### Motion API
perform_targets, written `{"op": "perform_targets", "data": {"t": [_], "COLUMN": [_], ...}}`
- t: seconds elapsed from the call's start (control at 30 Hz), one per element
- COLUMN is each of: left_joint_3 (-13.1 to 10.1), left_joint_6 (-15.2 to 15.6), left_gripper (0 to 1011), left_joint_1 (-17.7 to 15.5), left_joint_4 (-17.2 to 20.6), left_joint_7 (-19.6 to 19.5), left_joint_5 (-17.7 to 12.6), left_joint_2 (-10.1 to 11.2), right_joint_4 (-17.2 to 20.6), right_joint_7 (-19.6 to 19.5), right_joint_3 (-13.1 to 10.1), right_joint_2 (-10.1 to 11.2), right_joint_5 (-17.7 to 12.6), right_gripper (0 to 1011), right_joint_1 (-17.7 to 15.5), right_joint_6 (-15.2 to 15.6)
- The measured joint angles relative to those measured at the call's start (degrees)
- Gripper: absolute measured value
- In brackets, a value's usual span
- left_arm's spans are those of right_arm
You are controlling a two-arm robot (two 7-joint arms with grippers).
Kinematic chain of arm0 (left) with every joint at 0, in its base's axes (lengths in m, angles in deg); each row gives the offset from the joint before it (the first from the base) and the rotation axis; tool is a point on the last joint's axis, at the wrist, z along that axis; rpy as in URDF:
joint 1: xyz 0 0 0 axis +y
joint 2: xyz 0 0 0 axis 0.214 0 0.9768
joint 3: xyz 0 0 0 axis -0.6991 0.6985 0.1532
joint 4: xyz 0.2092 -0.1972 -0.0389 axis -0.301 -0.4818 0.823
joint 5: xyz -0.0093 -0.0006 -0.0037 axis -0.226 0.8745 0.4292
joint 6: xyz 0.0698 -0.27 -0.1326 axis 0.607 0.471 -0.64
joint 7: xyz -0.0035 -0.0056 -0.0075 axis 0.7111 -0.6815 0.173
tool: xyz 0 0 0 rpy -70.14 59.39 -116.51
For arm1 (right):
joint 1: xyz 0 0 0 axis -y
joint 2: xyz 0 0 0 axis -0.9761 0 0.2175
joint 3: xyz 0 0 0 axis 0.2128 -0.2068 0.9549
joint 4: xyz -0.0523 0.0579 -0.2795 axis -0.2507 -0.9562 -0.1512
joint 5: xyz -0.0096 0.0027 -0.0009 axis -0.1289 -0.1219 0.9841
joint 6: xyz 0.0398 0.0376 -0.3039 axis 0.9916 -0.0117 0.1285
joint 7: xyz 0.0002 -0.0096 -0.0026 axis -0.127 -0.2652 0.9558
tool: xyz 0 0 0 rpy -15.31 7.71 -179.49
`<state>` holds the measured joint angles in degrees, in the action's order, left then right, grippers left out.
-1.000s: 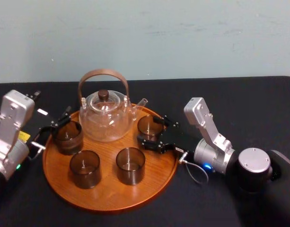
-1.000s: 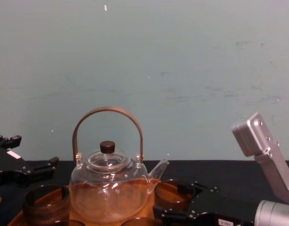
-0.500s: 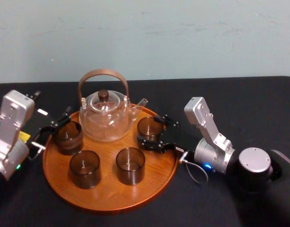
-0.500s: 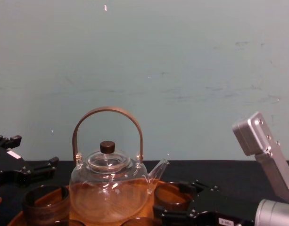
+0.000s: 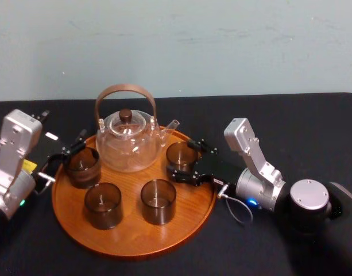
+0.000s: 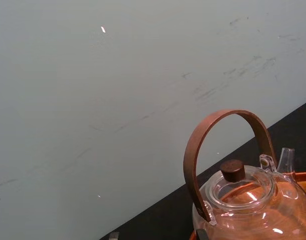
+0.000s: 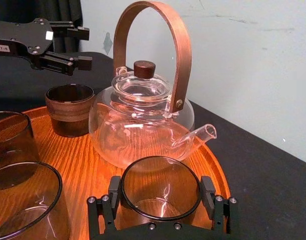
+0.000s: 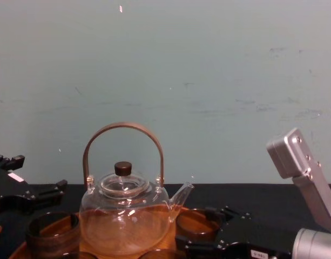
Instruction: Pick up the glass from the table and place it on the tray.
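A small, clear, smoke-tinted cylindrical glass (image 7: pixel 160 192) was seen between the open fingers of the right gripper (image 5: pixel 186 160) at the right rear part of the large round orange-brown wooden tray (image 5: pixel 130 233), which lay on the black-covered bench (image 5: pixel 313 126). The right gripper's two black fingers (image 7: pixel 114 194) were spread wide at opposite sides of the glass, which stood upright between them. Whether its base touched the wood could not be told. The glass was placed just beside the spout of a clear glass teapot with a curved brown wooden handle (image 5: pixel 128 144), which stood at the back of the tray.

The right arm was reached in low from the right, across the tray's rim. The left gripper (image 5: pixel 77 147) was held with its fingers spread at the tray's left edge, just beside a darker banded glass (image 5: pixel 82 165) and apart from it. Two more tinted glasses (image 5: pixel 103 205) (image 5: pixel 158 201) were stood side by side at the front of the tray.
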<state>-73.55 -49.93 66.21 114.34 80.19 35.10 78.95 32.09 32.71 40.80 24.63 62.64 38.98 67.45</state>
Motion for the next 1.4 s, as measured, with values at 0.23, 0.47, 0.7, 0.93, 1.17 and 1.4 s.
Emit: {"op": "perform_targets", "data": {"t": [0.23, 0.47, 0.7, 0.93, 1.17, 1.4], "left_joint_3": [0.0, 0.0, 0.0, 0.0, 0.0, 0.0], "left_joint_6": [0.0, 0.0, 0.0, 0.0, 0.0, 0.0], "left_gripper": [1001, 1001, 1002, 1001, 1001, 1002], "left_joint_1": [0.0, 0.0, 0.0, 0.0, 0.0, 0.0], "left_joint_4": [0.0, 0.0, 0.0, 0.0, 0.0, 0.0], "left_joint_7": [0.0, 0.0, 0.0, 0.0, 0.0, 0.0], "left_joint_5": [0.0, 0.0, 0.0, 0.0, 0.0, 0.0], "left_joint_2": [0.0, 0.0, 0.0, 0.0, 0.0, 0.0], "right_joint_4": [0.0, 1.2, 7.5, 13.2, 17.3, 19.3], "right_joint_7": [0.0, 0.3, -0.6, -0.7, -1.3, -3.6], "right_joint_3": [0.0, -0.9, -2.2, -3.1, -4.6, -7.3], "right_joint_2": [0.0, 0.3, 2.2, 4.2, 5.8, 7.4], "right_joint_5": [0.0, -1.0, -1.6, -2.4, -3.8, -4.7], "right_gripper": [1002, 1002, 1002, 1002, 1002, 1002], "right_joint_1": [0.0, -0.6, -3.0, -5.1, -7.2, -9.4], "right_joint_6": [0.0, -0.1, -1.3, -1.9, -2.5, -2.7]}}
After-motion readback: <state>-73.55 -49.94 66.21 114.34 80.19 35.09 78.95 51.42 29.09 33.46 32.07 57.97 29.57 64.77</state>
